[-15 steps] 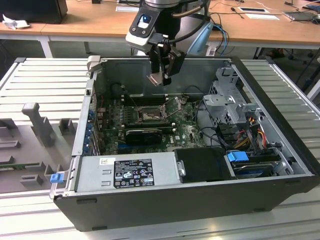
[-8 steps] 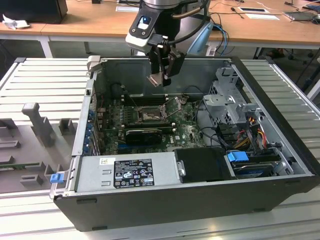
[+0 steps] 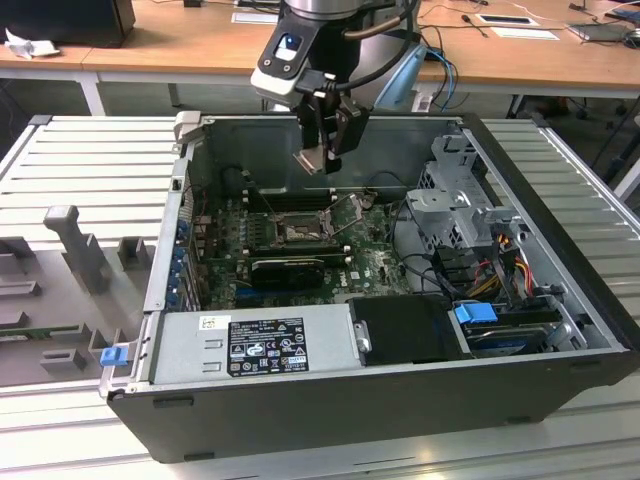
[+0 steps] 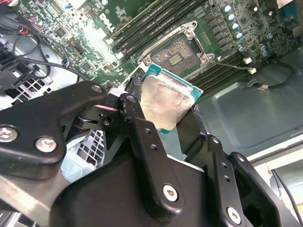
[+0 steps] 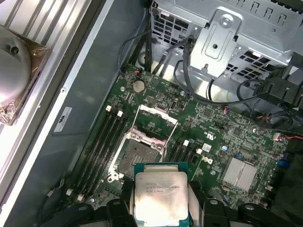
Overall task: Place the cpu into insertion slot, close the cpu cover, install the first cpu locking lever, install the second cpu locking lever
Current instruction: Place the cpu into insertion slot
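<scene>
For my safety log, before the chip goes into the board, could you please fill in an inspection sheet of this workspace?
Surface: ribbed metal table carrying an open computer case.
Job's things: chip held above the board, not yet in the socket; the socket is empty; the cover is raised open.
Clutter: grey holders on the table at the exterior view's left.
Claw: shut on the chip, gripping two opposite edges.
Cables: black cables hang beside the drive cage; coloured wires inside the case.
Surroundings: wooden desk behind the table.
</scene>
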